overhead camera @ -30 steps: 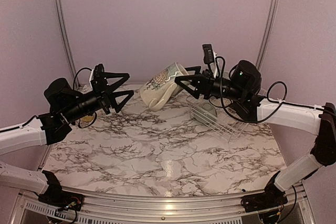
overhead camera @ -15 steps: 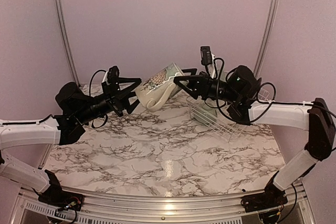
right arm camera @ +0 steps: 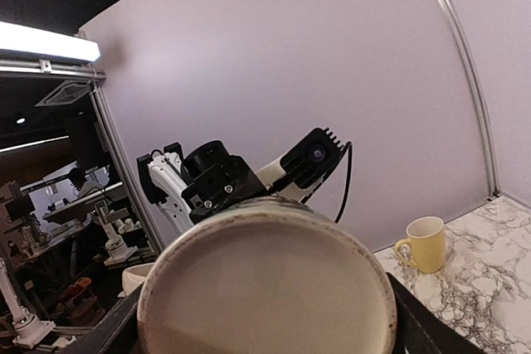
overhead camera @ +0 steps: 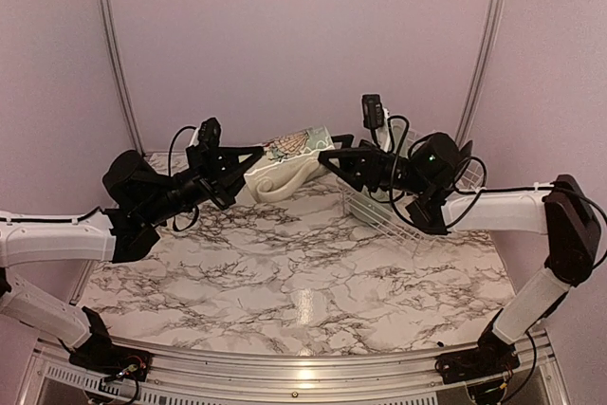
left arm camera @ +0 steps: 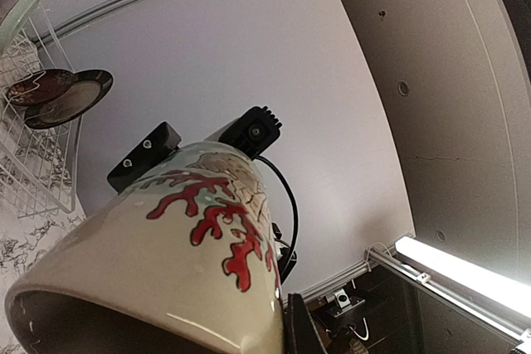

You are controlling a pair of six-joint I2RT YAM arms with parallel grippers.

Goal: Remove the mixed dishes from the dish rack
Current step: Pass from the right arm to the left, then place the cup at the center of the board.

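The cream printed mug [overhead camera: 285, 164] lies on its side in mid-air above the table's far side, held from both ends. My left gripper [overhead camera: 252, 162] is shut on its rim, and one finger [left arm camera: 304, 327] presses the outside of the mug [left arm camera: 166, 254]. My right gripper [overhead camera: 330, 160] is closed wide around the mug's base [right arm camera: 265, 288], a finger [right arm camera: 412, 321] on each side. The white wire dish rack [overhead camera: 394, 215] stands under the right arm, and in it are a red plate [left arm camera: 37, 89] and a second dark-rimmed plate [left arm camera: 83, 95]. A yellow mug [right arm camera: 425, 244] stands on the marble table.
The marble table [overhead camera: 285, 272] stretches below the arms. A purple back wall with metal frame posts [overhead camera: 114, 45] closes the far side. The rack [left arm camera: 33, 155] sits at the far right, near the right arm's forearm.
My left arm has reached right to the mug and its jaws have closed on the rim. My right gripper has tipped the mug flatter and lowered it slightly.
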